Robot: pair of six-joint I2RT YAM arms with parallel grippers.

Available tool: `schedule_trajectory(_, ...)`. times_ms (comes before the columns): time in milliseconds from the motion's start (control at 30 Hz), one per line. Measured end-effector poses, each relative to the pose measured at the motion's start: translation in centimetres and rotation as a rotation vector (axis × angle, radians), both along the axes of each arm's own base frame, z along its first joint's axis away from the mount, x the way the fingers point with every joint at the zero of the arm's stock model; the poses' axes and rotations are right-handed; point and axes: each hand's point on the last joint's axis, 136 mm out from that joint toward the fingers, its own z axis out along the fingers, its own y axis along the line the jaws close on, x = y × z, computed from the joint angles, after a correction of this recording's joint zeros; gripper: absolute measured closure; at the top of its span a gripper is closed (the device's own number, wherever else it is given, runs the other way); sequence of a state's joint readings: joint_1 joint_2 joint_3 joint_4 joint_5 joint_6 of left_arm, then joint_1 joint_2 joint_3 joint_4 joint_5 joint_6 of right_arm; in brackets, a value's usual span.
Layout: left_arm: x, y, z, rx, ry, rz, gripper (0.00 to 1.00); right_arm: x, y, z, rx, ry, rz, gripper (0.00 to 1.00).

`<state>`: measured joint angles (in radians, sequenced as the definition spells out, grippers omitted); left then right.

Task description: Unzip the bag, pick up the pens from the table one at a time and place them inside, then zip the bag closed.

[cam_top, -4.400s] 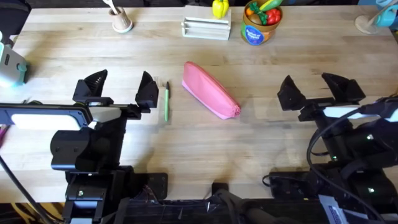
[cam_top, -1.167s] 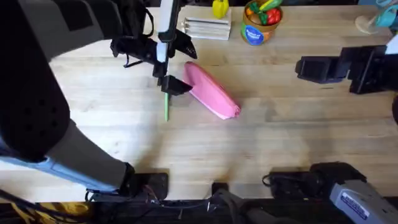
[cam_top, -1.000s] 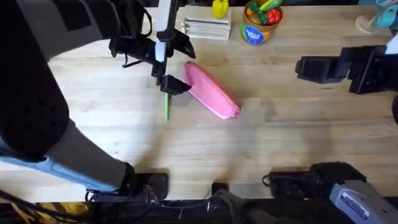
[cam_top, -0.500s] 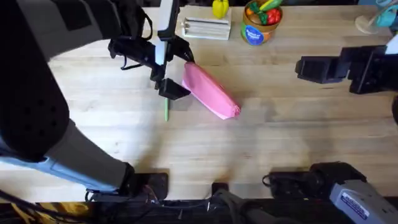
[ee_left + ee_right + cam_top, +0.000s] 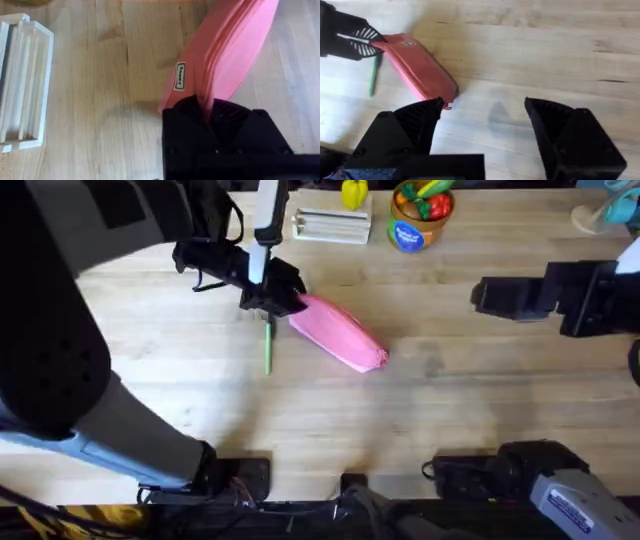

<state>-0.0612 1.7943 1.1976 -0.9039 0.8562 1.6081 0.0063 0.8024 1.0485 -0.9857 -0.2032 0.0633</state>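
We see open tabletop (image 5: 470, 395) between the bag (image 5: 338, 338) and the right end effector (image 5: 492, 297), and along the whole near side; passage there is unobstructed. The left end effector (image 5: 284, 301) sits at the bag's far end, closed on the fabric, blocking access from that side. The green pen (image 5: 267, 350) lies just beside the bag's left flank, narrowing the gap there. Along the far edge, a white rack (image 5: 331, 224), a yellow object (image 5: 353, 193) and a can of toy produce (image 5: 419, 214) limit reach. The large left arm overhangs the left side.
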Motion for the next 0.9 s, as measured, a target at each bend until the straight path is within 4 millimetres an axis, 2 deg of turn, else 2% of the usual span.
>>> schedule_trajectory(133,0.1,0.0,0.0,0.0,-0.005,0.0,0.961,-0.3,1.5,0.1,0.084,0.02,0.042,0.004)
schedule_trajectory(267,0.2,-0.1,0.0,0.0,-0.011,-0.002,0.96,-0.7,3.6,-0.7,0.159,0.087,0.119,0.004)
schedule_trajectory(367,0.2,-0.1,0.0,0.0,-0.011,-0.002,0.96,-1.1,5.6,-2.8,0.184,0.162,0.202,0.004)
schedule_trajectory(533,0.2,-0.1,0.0,0.0,-0.011,-0.002,0.96,-2.7,8.8,-7.3,0.183,0.281,0.341,0.004)
schedule_trajectory(667,0.2,-0.1,0.0,0.0,-0.011,-0.002,0.96,-3.6,10.4,-10.1,0.166,0.328,0.418,0.004)
schedule_trajectory(900,0.2,-0.1,0.0,0.0,-0.011,-0.002,0.96,-1.9,12.6,-11.9,0.171,0.297,0.466,0.004)
